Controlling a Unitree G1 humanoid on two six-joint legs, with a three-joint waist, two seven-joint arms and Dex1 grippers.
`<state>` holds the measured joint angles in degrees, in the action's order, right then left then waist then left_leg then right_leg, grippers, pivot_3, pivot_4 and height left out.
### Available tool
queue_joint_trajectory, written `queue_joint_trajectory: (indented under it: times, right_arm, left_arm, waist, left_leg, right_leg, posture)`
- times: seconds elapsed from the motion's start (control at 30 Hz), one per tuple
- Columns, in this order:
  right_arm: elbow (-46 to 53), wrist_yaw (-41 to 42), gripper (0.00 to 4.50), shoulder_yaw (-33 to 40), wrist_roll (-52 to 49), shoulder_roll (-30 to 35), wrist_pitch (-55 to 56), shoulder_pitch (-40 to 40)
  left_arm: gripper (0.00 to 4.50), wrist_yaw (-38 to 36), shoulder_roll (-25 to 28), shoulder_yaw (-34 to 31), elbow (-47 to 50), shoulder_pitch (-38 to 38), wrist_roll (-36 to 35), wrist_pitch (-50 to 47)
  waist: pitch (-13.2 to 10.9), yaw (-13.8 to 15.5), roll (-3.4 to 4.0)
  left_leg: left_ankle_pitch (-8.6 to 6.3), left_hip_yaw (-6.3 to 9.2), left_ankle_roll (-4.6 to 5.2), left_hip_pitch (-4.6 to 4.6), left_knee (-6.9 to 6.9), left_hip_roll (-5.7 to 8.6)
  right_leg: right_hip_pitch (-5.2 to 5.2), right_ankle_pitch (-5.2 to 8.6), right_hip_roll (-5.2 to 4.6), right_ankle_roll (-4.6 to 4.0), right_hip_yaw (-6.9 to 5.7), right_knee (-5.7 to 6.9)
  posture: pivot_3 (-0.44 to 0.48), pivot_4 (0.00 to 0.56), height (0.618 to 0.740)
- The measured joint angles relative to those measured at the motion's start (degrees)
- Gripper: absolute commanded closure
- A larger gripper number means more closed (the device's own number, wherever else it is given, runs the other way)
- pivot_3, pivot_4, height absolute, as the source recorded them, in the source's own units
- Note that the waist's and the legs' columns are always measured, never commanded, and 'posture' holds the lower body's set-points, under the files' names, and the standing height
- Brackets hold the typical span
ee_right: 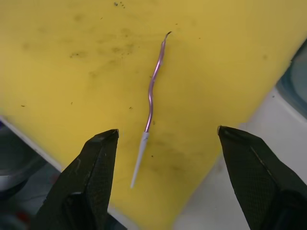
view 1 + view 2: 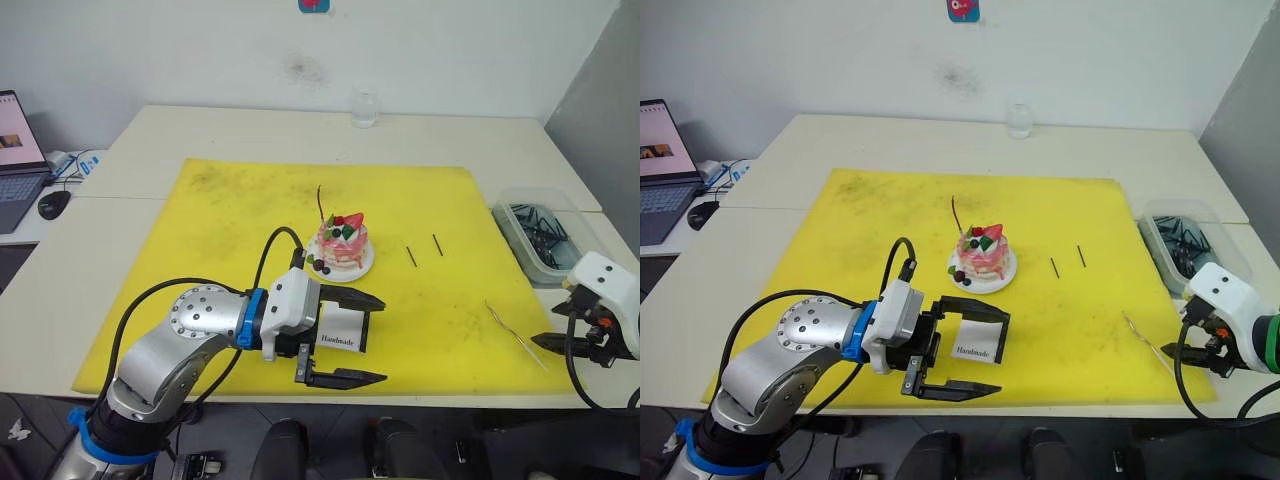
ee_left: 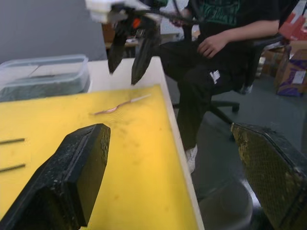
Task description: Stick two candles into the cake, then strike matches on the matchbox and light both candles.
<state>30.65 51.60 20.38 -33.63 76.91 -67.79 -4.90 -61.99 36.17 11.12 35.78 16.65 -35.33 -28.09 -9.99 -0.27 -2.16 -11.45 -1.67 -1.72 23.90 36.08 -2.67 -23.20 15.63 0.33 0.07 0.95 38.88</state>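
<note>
We have one candle (image 2: 320, 203) standing in the cake (image 2: 341, 247) mid-table. The other candle (image 1: 152, 100) lies near the right front corner, under our right gripper (image 1: 163, 143), jaws wide. Our left gripper (image 2: 345, 340), jaws wide, is held level well above the matchbox (image 2: 340, 327). Nothing is lit.

An office or robot lab: pale tables (image 2: 250, 135) pushed together against a plain white wall, a laptop (image 2: 18, 160) and mouse (image 2: 53, 204) at the left edge, cardboard boxes (image 3: 291, 67) on the floor, a seated person (image 3: 216, 52) on a swivel chair.
</note>
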Motion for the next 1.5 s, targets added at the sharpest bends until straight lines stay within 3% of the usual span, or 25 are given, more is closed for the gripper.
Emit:
queue_joint_trajectory:
  times: [0.3, 0.97, 1.1, 1.33, 1.5]
  right_arm:
    - [-5.68, 1.24, 1.07, -14.10, -0.09, 1.73, -1.30, 6.10]
    - [-6.75, -0.39, 1.07, -20.67, 2.30, -1.46, -0.38, 10.95]
    - [-6.76, -0.66, 1.97, -21.09, 3.30, -1.71, -0.10, 10.95]
    - [-6.73, -0.83, 4.47, -21.53, 4.53, -1.71, 0.67, 10.76]
    - [-6.73, -0.73, 4.47, -21.53, 4.75, -1.71, 0.62, 10.80]
  left_arm:
    - [0.00, -3.28, 1.27, 2.91, 1.79, -0.89, 4.72, 6.96]
    - [0.00, -2.56, -0.13, 5.41, -0.11, -2.57, 9.13, 11.82]
    - [0.00, -2.11, -0.50, 5.41, -0.47, -2.41, 9.13, 11.80]
    - [0.00, 0.00, -2.59, 5.41, -0.74, -0.73, 8.73, 10.85]
    - [0.00, 0.07, -2.42, 5.41, -0.79, -0.51, 8.81, 10.83]
  waist:
    - [0.00, 0.03, 0.01]
    - [0.01, 0.00, 0.03]
    - [0.01, 0.00, 0.03]
    - [0.02, 0.02, 0.03]
    - [0.02, -0.01, 0.04]
  left_leg:
    - [0.00, -0.01, 0.00, -0.02, 0.02, 0.00]
    - [0.00, 0.00, 0.00, -0.02, 0.03, -0.02]
    - [0.00, 0.00, 0.00, -0.03, 0.03, -0.02]
    - [0.00, 0.00, 0.00, -0.03, 0.03, -0.02]
    - [0.00, -0.01, 0.00, -0.03, 0.02, -0.01]
  right_leg:
    - [0.00, 0.00, 0.02, 0.00, 0.02, 0.02]
    - [-0.01, 0.00, 0.02, 0.01, 0.00, 0.03]
    - [-0.01, -0.01, 0.02, 0.01, 0.00, 0.04]
    - [0.00, -0.01, 0.03, 0.01, -0.01, 0.04]
    - [0.00, 0.00, 0.08, 0.01, -0.04, 0.04]
  posture:
    - [0.000, 0.150, 0.740]
    - [0.000, 0.150, 0.740]
    - [0.000, 0.150, 0.740]
    - [0.000, 0.150, 0.740]
    - [0.000, 0.150, 0.740]
